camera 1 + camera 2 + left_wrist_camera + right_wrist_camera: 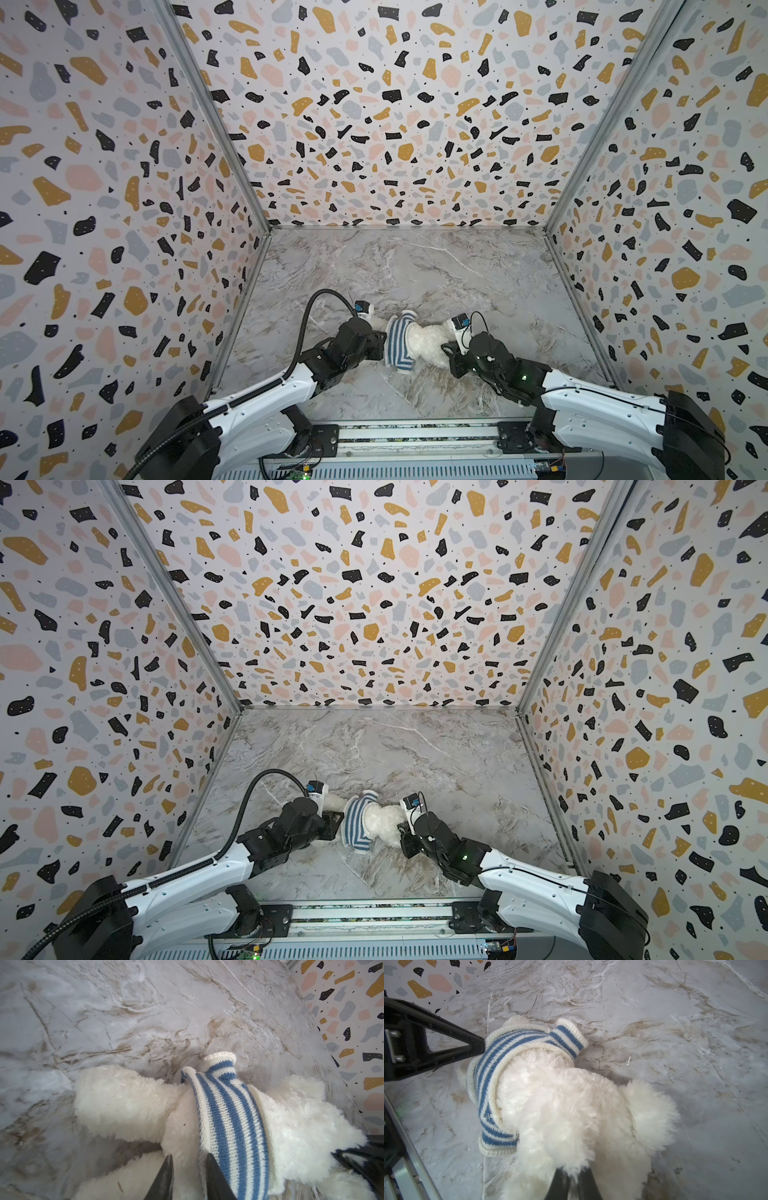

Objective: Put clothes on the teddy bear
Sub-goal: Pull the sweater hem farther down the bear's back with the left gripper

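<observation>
The cream-white teddy bear (424, 338) (386, 820) lies on the marble table (415, 266), head end to the right. A blue-and-white striped shirt (399, 343) (357, 823) is bunched round its upper body, with one sleeve (569, 1036) sticking out empty. My left gripper (384, 338) (189, 1155) sits at the shirt's (228, 1115) bottom hem. Its jaws are a narrow gap apart, with fur and the hem edge between them. My right gripper (446, 347) (573, 1169) is shut on fur at the bear's (571, 1105) head end.
Terrazzo-patterned walls (124, 208) (665, 208) enclose the table on the left, right and back. A metal rail (415, 436) with both arm bases runs along the front edge. Bare marble stretches behind the bear toward the back wall.
</observation>
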You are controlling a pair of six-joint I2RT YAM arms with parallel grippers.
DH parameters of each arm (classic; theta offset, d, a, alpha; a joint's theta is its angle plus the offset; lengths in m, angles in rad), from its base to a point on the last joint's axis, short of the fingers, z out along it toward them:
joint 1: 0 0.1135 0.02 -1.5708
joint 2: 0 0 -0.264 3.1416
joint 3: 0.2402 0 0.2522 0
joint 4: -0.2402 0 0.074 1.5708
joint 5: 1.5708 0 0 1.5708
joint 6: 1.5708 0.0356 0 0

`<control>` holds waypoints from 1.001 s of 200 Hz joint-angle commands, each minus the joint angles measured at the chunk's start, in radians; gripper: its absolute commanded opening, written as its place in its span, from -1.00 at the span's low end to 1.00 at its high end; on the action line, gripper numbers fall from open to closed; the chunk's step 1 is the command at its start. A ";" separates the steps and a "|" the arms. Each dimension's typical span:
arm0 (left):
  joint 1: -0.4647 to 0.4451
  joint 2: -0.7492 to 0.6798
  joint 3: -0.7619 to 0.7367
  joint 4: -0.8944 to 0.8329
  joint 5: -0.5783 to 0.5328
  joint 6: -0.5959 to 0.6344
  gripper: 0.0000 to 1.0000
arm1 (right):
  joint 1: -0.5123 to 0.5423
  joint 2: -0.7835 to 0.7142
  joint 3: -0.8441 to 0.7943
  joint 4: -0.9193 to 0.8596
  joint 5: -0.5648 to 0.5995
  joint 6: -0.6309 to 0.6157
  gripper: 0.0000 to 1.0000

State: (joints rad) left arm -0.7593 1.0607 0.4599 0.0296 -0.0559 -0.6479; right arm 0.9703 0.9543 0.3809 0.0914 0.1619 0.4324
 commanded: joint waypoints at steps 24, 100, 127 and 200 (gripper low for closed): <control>0.006 0.013 0.039 0.091 0.068 0.014 -0.45 | 0.008 -0.027 -0.021 0.055 0.006 -0.016 -1.00; 0.035 0.060 0.058 0.081 0.054 0.019 -0.74 | 0.021 -0.065 -0.047 0.051 0.024 -0.010 -1.00; 0.050 0.045 0.044 0.095 0.075 0.010 -1.00 | 0.021 -0.079 -0.051 0.036 0.036 -0.012 -1.00; 0.150 -0.043 -0.025 0.092 0.125 0.009 -1.00 | 0.023 -0.112 -0.074 0.015 0.052 0.005 -1.00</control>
State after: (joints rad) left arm -0.6376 1.0393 0.4599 0.0990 0.0635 -0.6430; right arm 0.9890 0.8700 0.3130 0.1257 0.1802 0.4290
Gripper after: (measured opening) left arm 0.046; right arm 0.086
